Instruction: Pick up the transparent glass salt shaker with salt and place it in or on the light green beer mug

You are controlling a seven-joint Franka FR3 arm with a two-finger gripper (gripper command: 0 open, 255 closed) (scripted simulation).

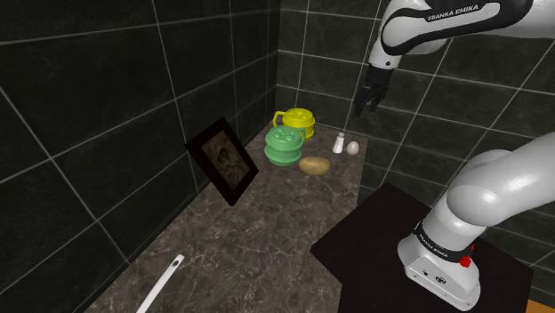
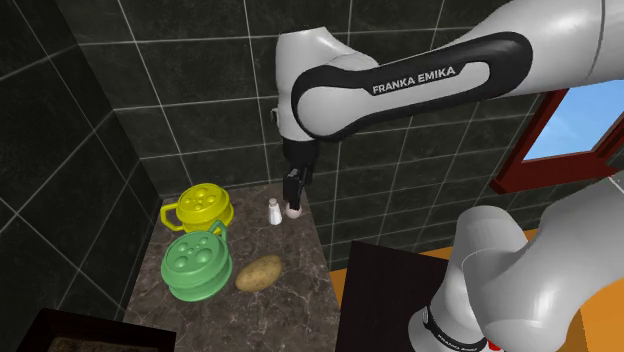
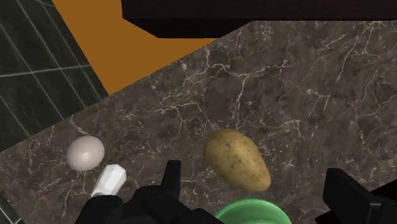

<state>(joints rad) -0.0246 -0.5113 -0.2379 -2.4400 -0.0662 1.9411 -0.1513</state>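
While the gripper [image 1: 365, 105] hangs high over the counter [image 1: 267, 233] with fingers [image 3: 170, 181] spread wide and empty, the salt shaker [image 1: 339, 141] stands upright just beside the egg [image 1: 353, 148], outside the finger span; the green mug [image 1: 283, 145] sits farther from the egg, past the shaker.

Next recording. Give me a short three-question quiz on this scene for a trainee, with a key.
1. True or false: the tool is gripping the salt shaker.
2. What lies right next to the salt shaker? A. egg B. potato C. green mug
3. Fill in: the potato lies closest to the ____ mug.
Key: 1 false, the tool is open and up off the counter; 2 A; 3 green.
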